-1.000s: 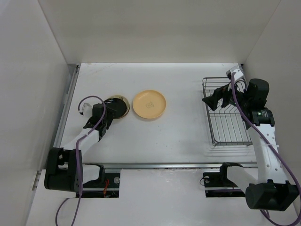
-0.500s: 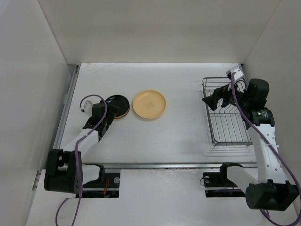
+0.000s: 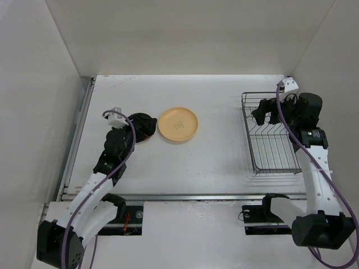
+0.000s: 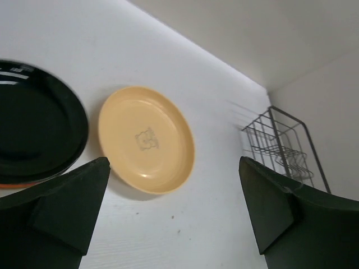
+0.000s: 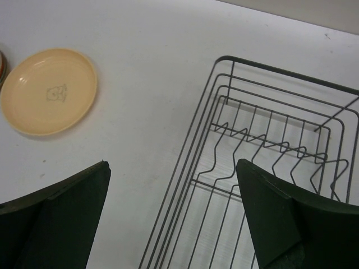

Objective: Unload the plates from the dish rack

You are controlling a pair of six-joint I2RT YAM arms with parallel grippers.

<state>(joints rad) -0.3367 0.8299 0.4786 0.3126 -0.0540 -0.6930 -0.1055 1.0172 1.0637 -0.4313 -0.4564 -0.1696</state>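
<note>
From above, the dish rack (image 3: 272, 140) stands along the counter's (image 3: 213, 157) right edge, toward the far right corner. The right pincer (image 3: 263, 114) hangs over its far end. The peach plate (image 3: 178, 124) lies flat mid-counter, toward the far edge. The dark plate (image 3: 148, 128) sits just left of it, under the left pincer (image 3: 134, 128).

The left wrist view shows the left pincer (image 4: 173, 162) spread wide, gripping nothing. An orange-red edge (image 4: 8, 184) shows beneath the dark plate (image 4: 33, 134).

The right wrist view shows the right pincer (image 5: 172, 165) also gaping wide with nothing in it, above the rack's left side.
</note>
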